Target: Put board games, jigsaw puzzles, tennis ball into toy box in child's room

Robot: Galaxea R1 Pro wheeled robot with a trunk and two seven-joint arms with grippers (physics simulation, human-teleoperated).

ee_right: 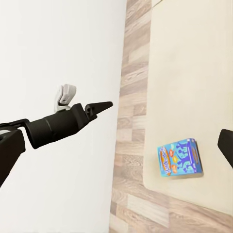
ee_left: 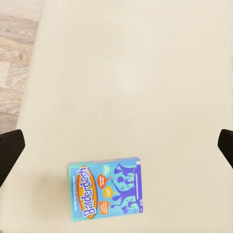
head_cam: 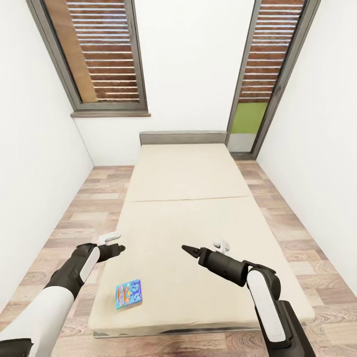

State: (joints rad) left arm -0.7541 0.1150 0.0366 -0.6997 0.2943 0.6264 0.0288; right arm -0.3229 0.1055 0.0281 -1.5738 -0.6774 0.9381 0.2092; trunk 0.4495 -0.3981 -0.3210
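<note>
At the left of the head view, the left gripper (head_cam: 118,247) hangs over the near left edge of the bed (head_cam: 198,183), its dark fingers spread wide open, holding nothing; the right wrist view shows that same open gripper from the side against the white wall. Just below and slightly right of it lies the one board game (head_cam: 129,293) in sight — a small blue-teal box lettered "Balderdash", flat on the beige mattress near the bed's near left corner, well clear of both arms. The left wrist view looks straight down on the box (ee_left: 105,188), face up and a little askew, the wood-plank floor (ee_left: 17,58) at the mattress edge.

Further right, the right gripper (head_cam: 187,249) hovers above the middle of the near half of the mattress, its fingers also spread wide open and empty.

The box looks like light, stiff cardboard (glossy, so probably a bit slippery). Lying flat on a soft mattress, it offers little to pinch from above — I would keep the left jaws open and take it across its short width, pressing the fingers into the yielding surface beside its edges.
</note>
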